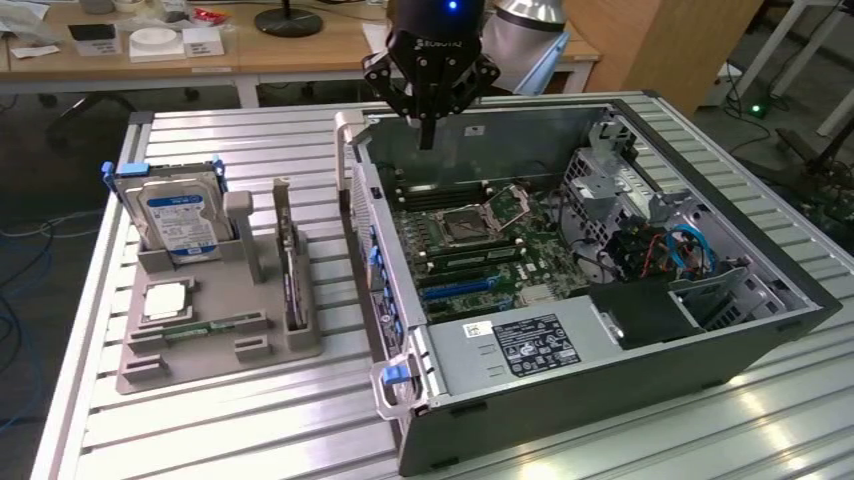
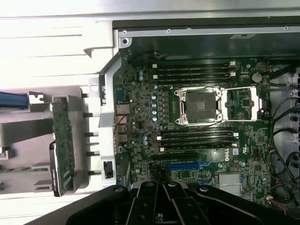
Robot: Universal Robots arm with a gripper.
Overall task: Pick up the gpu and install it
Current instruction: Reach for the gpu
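The gpu [image 1: 288, 270] stands on its long edge in a slot of the grey holder [image 1: 200, 352] on the exterior view's left, its pale bracket strip at the far end. In the wrist view the gpu [image 2: 61, 140] shows edge-on as a dark green card beside the case wall. My gripper [image 1: 427, 135] hangs above the open computer case [image 1: 694, 350], over the motherboard [image 1: 467, 240]. It is well apart from the gpu, its fingers [image 2: 164, 201] shut with nothing between them.
In the holder a silver hard drive [image 1: 180, 220] with a blue label stands upright, with a square processor [image 1: 163, 300] lying flat and a green memory stick [image 1: 214, 326] on its long edge. On the motherboard, blue expansion slots [image 2: 185, 165] lie near the bare processor socket [image 2: 201, 105]. Slatted metal table [image 1: 240, 430].
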